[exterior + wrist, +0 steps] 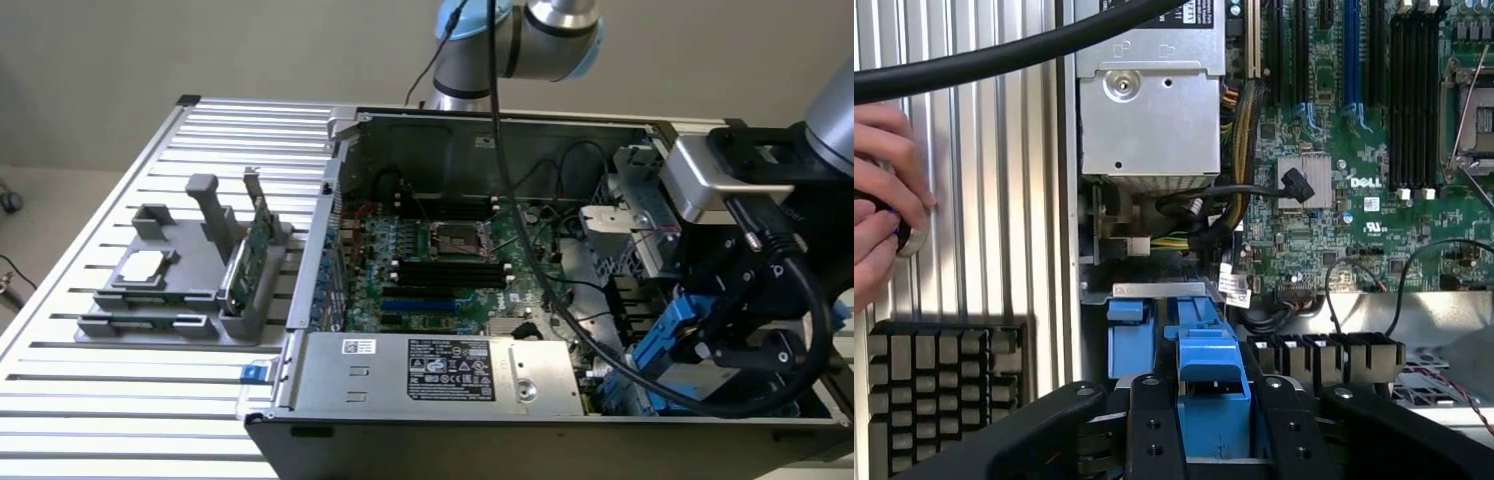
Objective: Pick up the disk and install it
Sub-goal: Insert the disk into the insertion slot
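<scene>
The disk (663,342) shows as a blue plastic carrier standing on edge at the front corner of the open computer case (481,130), on the exterior view's right. My gripper (691,345) reaches down onto it from that side. In the wrist view my gripper (1214,425) is shut on the disk (1212,375), with a black finger (1154,430) pressed against each side of the carrier. It sits over the drive bay, beside a second blue piece (1126,338). The drive's silver body shows below my fingers in the exterior view.
A silver power supply (441,370) lies along the case's near wall beside the bay. The green motherboard (441,260) and loose black cables (561,300) fill the case. A grey fixture with a green card (247,258) and a silver chip (144,265) stands on the slatted table. A person's hand (884,200) rests near the case.
</scene>
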`<state>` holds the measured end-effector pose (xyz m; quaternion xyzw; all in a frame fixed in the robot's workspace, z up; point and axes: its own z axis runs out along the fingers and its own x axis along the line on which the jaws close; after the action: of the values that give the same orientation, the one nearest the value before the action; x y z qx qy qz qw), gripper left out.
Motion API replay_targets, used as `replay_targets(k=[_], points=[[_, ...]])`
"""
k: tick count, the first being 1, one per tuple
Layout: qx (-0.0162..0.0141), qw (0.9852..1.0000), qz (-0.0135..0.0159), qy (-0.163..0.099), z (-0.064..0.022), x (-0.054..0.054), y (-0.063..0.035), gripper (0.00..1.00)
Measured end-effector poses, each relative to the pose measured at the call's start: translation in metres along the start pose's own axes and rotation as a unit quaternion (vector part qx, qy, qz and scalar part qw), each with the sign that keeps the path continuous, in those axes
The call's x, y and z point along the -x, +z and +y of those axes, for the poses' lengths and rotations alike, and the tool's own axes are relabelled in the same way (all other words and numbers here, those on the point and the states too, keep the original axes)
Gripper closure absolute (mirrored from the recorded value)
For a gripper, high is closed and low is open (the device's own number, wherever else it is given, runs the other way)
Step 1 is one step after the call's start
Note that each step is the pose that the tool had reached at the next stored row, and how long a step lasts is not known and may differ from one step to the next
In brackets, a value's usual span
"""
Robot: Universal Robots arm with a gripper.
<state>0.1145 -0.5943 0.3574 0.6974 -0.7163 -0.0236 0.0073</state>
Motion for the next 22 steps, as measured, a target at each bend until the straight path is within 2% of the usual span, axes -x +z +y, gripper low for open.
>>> replay_targets(k=[13, 15, 16, 19, 22], points=[[0.0001, 1.0, 0.001, -0.003, -0.0009, 0.0, 0.0219, 0.67], [0.0, 1.0, 0.0026, -0.003, -0.0009, 0.0, 0.0221, 0.65], [0.0, 1.0, 0.0035, -0.003, -0.0009, 0.0, 0.0221, 0.59], [0.0, 1.0, 0.0062, -0.004, -0.0009, 0.001, 0.0222, 0.59], [0.0, 0.9999, 0.007, -0.008, -0.0013, 0.002, 0.0208, 0.59]])
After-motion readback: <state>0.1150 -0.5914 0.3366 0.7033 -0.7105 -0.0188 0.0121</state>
